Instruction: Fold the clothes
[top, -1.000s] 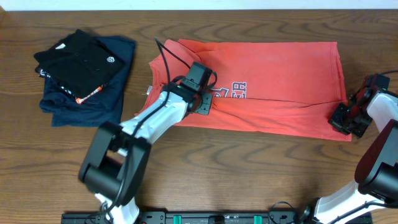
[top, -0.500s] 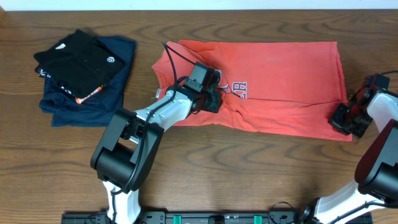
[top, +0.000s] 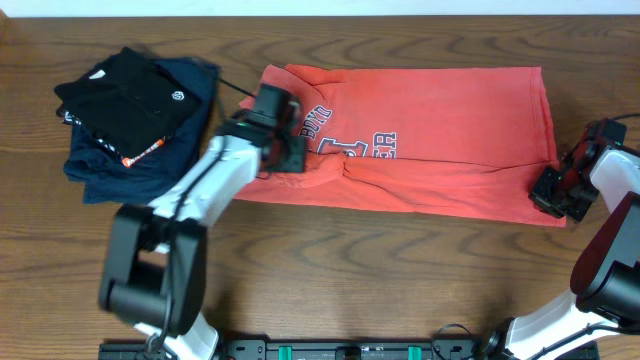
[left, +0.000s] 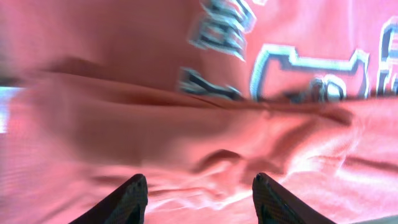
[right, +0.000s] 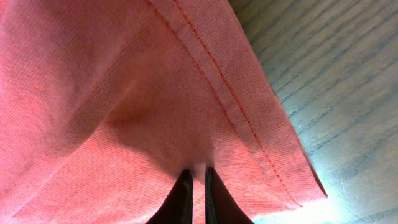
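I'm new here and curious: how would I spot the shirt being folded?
On the brown wooden table, a folded black garment sits on a navy garment at left. Right of them, the coral-red T-shirt lies spread wide, alone in bright colour.

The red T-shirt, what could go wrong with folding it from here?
The right gripper only presses on the red T-shirt near its hemmed corner, so a pull could slip it free. The left gripper is open over a rumpled ridge by the lettering; folding now would probably press that crease in.
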